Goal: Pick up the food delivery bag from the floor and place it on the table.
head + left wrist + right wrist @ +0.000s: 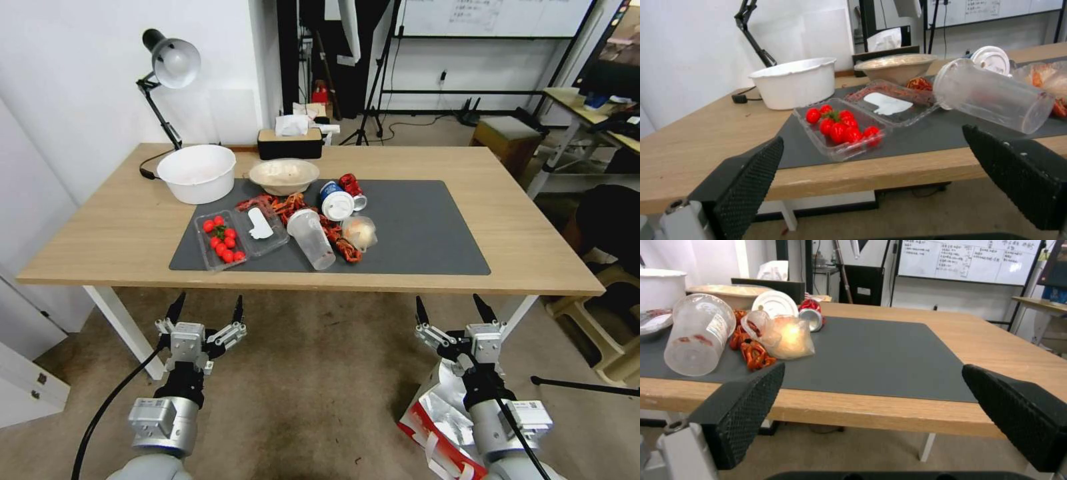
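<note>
The right gripper [455,312] was held level in front of the near edge of the table [100,233], fingers spread wide and empty. The left gripper [207,310] mirrored that pose further left, jaws likewise apart with nothing between them. Both pointed forward at the tabletop edge, a posture consistent with a ready stance, not a reach.

The food delivery bag [437,420] lay on the floor [313,387] directly beneath and behind the right forearm, foil lining up and red trim toward the robot. The right arm was therefore judged the nearer one for the pick.

On the table, the dark grey mat [413,233] carried food clutter on its left half: a tomato tray [220,241], a toppled clear cup [311,239] and crayfish shells [287,203]. The mat's right half offered bare space, a probable placement zone.
</note>
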Tool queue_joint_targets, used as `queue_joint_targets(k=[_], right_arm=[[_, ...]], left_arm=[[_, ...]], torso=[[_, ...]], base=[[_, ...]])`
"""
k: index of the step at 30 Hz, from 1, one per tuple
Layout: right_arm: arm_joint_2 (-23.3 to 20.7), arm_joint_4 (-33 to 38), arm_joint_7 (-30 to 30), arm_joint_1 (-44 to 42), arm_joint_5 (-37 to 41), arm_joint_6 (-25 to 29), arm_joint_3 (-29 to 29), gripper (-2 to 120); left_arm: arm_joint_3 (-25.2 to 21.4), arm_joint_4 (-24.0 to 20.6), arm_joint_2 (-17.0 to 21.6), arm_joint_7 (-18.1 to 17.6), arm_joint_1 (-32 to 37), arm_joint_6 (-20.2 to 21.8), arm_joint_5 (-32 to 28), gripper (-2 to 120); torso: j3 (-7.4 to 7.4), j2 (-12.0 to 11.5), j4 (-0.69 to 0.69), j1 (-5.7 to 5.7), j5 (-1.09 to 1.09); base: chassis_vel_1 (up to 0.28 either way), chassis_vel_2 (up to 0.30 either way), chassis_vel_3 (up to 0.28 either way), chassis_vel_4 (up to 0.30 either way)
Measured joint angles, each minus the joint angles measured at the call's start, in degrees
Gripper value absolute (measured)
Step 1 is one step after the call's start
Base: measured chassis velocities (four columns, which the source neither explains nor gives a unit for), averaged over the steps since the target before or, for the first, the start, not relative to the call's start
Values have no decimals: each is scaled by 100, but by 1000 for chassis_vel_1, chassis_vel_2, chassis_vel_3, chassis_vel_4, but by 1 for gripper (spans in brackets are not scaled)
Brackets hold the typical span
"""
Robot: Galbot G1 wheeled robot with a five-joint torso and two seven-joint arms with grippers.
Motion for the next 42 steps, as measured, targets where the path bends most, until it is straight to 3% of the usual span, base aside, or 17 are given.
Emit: queue_joint_targets(k=[27, 31, 34, 37, 42], right_arm=[[-1, 3, 0, 6, 25, -26, 20, 100], [-29, 243, -9, 139, 401, -468, 394, 100], [-74, 615, -43, 345, 989, -1157, 963, 100], [-101, 837, -64, 471, 1338, -1568, 1311, 100], [-165, 860, -195, 517, 1688, -1467, 1425, 100]], left_arm=[[0, 1, 0, 0, 0, 0, 0, 100], [-16, 1, -31, 32, -89, 128, -135, 100], [-121, -50, -196, 200, -558, 797, -804, 100], [-182, -83, -293, 303, -835, 1172, -1198, 100], [-202, 59, -334, 378, -865, 1022, -1328, 100]], torso=[[0, 0, 0, 0, 0], [0, 0, 2, 0, 0], [0, 0, 0, 0, 0], [0, 0, -2, 1, -1], [0, 0, 1, 0, 1]], base=[[0, 0, 0, 0], [0, 0, 0, 0], [0, 0, 0, 0], [0, 0, 0, 0], [0, 0, 0, 0]])
